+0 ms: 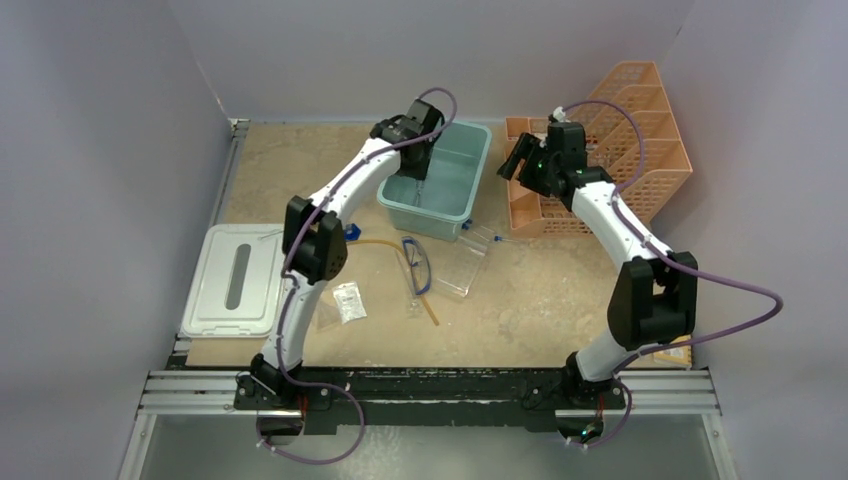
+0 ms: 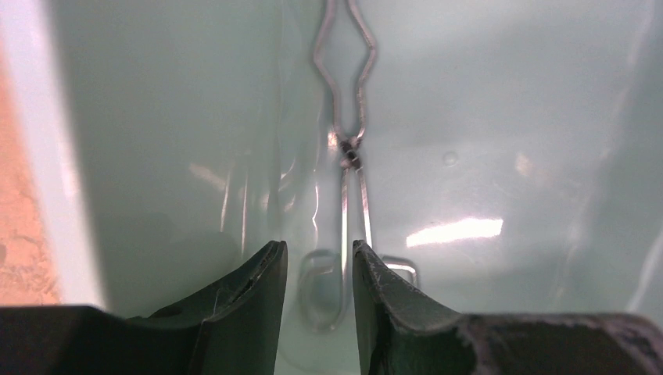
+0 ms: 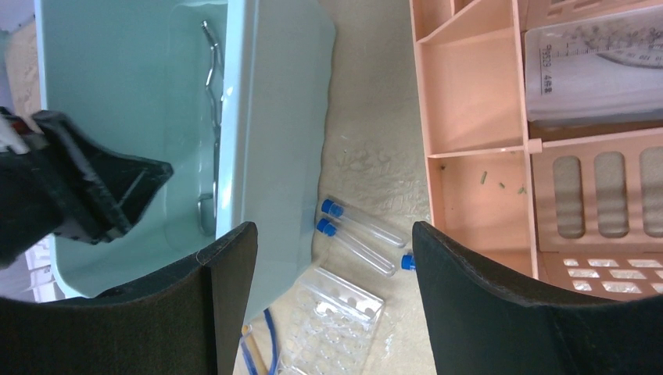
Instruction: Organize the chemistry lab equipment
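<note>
Metal tongs (image 2: 352, 156) lie on the floor of a teal bin (image 1: 478, 165); they also show in the right wrist view (image 3: 213, 117). My left gripper (image 2: 319, 250) hangs over their looped handles inside the bin, jaws slightly apart and holding nothing. My right gripper (image 3: 335, 230) is open and empty above three blue-capped tubes (image 3: 361, 225) and the clear rack (image 3: 332, 324), between the bin and the orange tray. Blue-framed goggles (image 1: 418, 265), an amber rubber tube (image 1: 385, 243) and small plastic packets (image 1: 349, 300) lie on the table in front of the bin. I see no brush.
The orange mesh tiered tray (image 1: 620, 140) stands at the back right, its compartments close to my right gripper (image 1: 514, 163). A white lid (image 1: 235, 280) lies at the left edge. A small yellow notebook (image 1: 675, 352) is beside the right arm's base.
</note>
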Available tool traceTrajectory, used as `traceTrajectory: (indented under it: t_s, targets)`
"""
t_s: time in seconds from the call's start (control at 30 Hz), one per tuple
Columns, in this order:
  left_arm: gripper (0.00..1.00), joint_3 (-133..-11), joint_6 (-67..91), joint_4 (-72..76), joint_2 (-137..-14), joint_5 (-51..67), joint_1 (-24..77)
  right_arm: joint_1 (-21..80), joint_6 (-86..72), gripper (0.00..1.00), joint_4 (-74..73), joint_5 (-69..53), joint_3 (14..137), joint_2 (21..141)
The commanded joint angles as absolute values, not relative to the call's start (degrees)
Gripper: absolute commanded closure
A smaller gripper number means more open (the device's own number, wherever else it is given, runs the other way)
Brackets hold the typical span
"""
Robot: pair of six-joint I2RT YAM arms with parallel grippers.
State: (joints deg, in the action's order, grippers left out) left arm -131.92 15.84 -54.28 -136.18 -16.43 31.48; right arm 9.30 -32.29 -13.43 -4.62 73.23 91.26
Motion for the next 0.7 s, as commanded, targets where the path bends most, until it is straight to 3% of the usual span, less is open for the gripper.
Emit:
traceTrajectory:
  t_s: [0.0,0.13,0.37,0.57,0.67]
  targets:
    - [0.60,-131.9,16.0,-47.0,-122.8,-15.4,31.0,9.2,-27.8,0.26,-12.9,-6.5,78.5,90.8]
    - [0.51,-122.8,17.8,-41.3,-113.9,-14.4,31.0,9.6,-25.1,0.26,-14.0,-6.8,78.6,89.6]
    - [0.26,-106.2,21.6,-37.3,-98.4,-19.0,30.5,14.5,-21.8,0.26,-18.6,-2.7,80.8,87.2]
    - [0.29,-93.9,25.8,-36.5,-86.9,-19.7,26.0,24.8,-19.0,0.28,-17.5,2.6,79.9,85.4]
    - [0.29,-86.7,26.4,-31.9,-79.7,-20.6,25.2,31.7,-16.2,0.35,-17.4,7.1,80.0,86.1]
